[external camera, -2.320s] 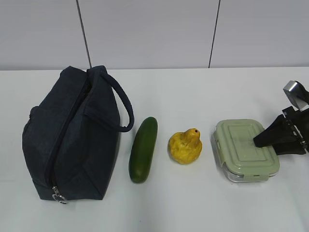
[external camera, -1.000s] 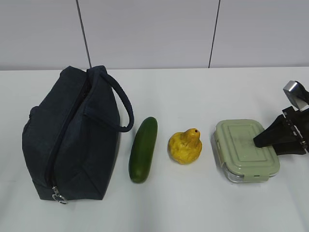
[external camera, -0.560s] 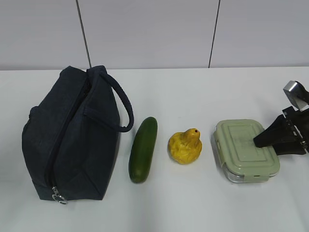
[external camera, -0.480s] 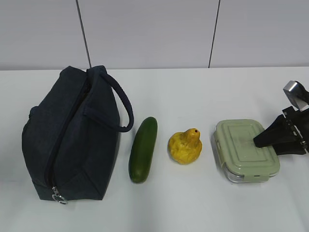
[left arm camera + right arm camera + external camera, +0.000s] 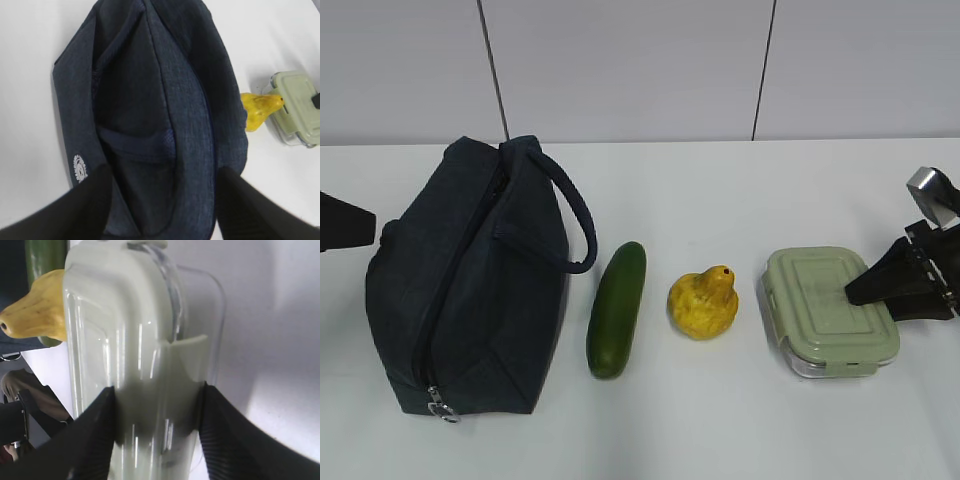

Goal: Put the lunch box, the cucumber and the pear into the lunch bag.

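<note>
The navy lunch bag (image 5: 470, 290) stands at the table's left, with its handle (image 5: 570, 215) toward the cucumber and a ring pull (image 5: 442, 406) at its near end. To its right lie the dark green cucumber (image 5: 617, 308), the yellow pear (image 5: 703, 303) and the green-lidded lunch box (image 5: 820, 305). My right gripper (image 5: 157, 435) is shut on the lunch box (image 5: 130, 340), which rests on the table; the pear (image 5: 37, 315) shows beyond it. My left gripper (image 5: 162, 200) is open above the lunch bag (image 5: 150, 90). Its tip (image 5: 345, 222) shows at the left edge.
The white table (image 5: 720, 200) runs back to a grey panelled wall (image 5: 620, 70). All four things sit in one row across the table's middle. Bare table lies in front of and behind the row.
My left gripper has come into the exterior view at the left edge, beside the bag. The right gripper, lunch box, pear and cucumber have not moved.
</note>
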### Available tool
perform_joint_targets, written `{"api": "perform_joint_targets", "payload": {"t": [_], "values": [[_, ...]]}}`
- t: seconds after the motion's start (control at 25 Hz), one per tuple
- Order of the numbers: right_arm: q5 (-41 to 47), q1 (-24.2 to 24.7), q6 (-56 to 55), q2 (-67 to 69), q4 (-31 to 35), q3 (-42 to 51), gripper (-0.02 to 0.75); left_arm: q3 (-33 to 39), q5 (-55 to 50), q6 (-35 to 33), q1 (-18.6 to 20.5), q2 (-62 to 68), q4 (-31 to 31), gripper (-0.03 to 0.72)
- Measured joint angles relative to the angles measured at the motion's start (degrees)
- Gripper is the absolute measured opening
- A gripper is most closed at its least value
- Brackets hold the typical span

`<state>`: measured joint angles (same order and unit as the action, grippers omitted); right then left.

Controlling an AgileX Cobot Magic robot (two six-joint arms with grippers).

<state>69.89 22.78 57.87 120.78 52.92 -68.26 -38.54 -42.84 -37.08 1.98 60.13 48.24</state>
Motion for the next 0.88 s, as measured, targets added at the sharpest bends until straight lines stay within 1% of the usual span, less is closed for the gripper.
{"api": "perform_joint_targets", "payload": {"t": [0.08, 0.28, 0.4, 0.52, 0.64, 0.8, 0.88], "values": [[0.0, 0.0, 0.0, 0.0, 0.0, 0.0, 0.371, -1.6, -0.7, -1.7, 0.0, 3.1, 0.0, 0.388], [0.0, 0.0, 0.0, 0.0, 0.0, 0.0, 0.371, -4.9, -3.9, -2.3, 0.0, 9.3, -0.5, 0.382], [0.0, 0.0, 0.0, 0.0, 0.0, 0.0, 0.371, -5.3, -5.3, -2.6, 0.0, 11.4, -0.8, 0.376], [0.0, 0.0, 0.0, 0.0, 0.0, 0.0, 0.371, -5.4, -5.9, -2.8, -0.1, 12.2, -2.5, 0.346], [0.0, 0.0, 0.0, 0.0, 0.0, 0.0, 0.371, -5.5, -5.7, -2.8, -1.6, 12.2, -3.8, 0.304], [0.0, 0.0, 0.0, 0.0, 0.0, 0.0, 0.371, -5.5, -4.2, -2.9, -4.9, 12.2, -5.0, 0.281], [0.0, 0.0, -0.1, 0.0, 0.0, 0.0, 0.371, -5.5, -3.5, -2.9, -5.8, 12.2, -5.3, 0.253]]}}
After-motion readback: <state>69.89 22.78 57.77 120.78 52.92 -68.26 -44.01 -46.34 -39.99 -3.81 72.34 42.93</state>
